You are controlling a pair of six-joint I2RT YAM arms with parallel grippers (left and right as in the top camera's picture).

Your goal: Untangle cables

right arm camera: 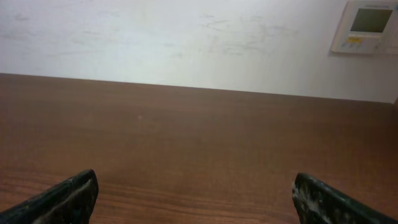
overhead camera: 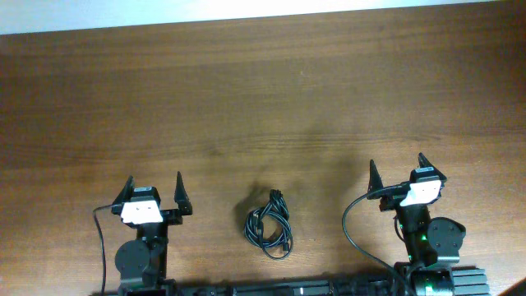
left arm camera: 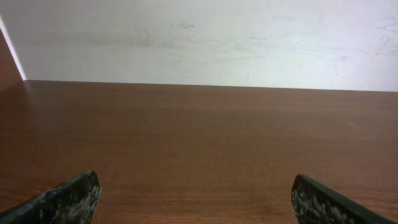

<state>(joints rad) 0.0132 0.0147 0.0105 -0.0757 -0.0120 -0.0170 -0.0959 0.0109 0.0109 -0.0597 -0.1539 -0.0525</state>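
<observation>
The cables (overhead camera: 270,224) lie as one small knotted bundle of thin black cord on the wooden table (overhead camera: 263,107), near the front edge, between the two arms. My left gripper (overhead camera: 154,186) is open and empty, to the left of the bundle. My right gripper (overhead camera: 396,169) is open and empty, to the right of the bundle. In the left wrist view the spread fingertips (left arm camera: 196,196) frame bare table. In the right wrist view the spread fingertips (right arm camera: 196,193) frame bare table too. The cables are out of view in both wrist views.
A white wall (left arm camera: 199,37) rises behind the table's far edge. A white wall control panel (right arm camera: 367,25) is at the upper right of the right wrist view. Thicker black wires (overhead camera: 353,226) run from the arms.
</observation>
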